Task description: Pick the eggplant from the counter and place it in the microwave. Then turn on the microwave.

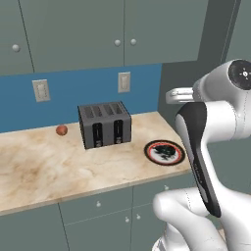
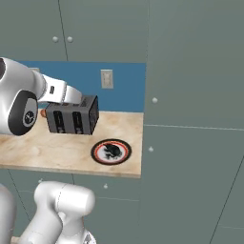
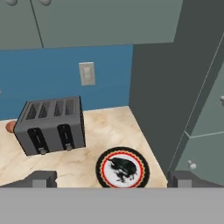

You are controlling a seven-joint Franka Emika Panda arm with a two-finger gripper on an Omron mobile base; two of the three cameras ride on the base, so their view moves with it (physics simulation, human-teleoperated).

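Currently, going from left to right in the left base view, a small reddish-brown ball lies on the beige marbled counter, close to the blue back wall. Just to its right stands a grey toaster with four slots on top and two levers on its front. Two pale wall outlets are fixed on the blue wall above the counter, one at the left of the toaster and one above it. Further right, near the right end of the counter, lies a round plate with a black rim, a red ring and a white middle. The eggplant, a small dark lump, rests in the middle of this plate. The plate is apart from the toaster, in front of it and to the right. Grey-green cabinets hang above, and a tall grey-green panel closes the counter at its right end.

In the hand view the gripper is above the counter and well apart from the plate. Its two dark fingers stand wide, at the two lower corners of that view, with the plate and the eggplant seen between them, and they hold nothing.
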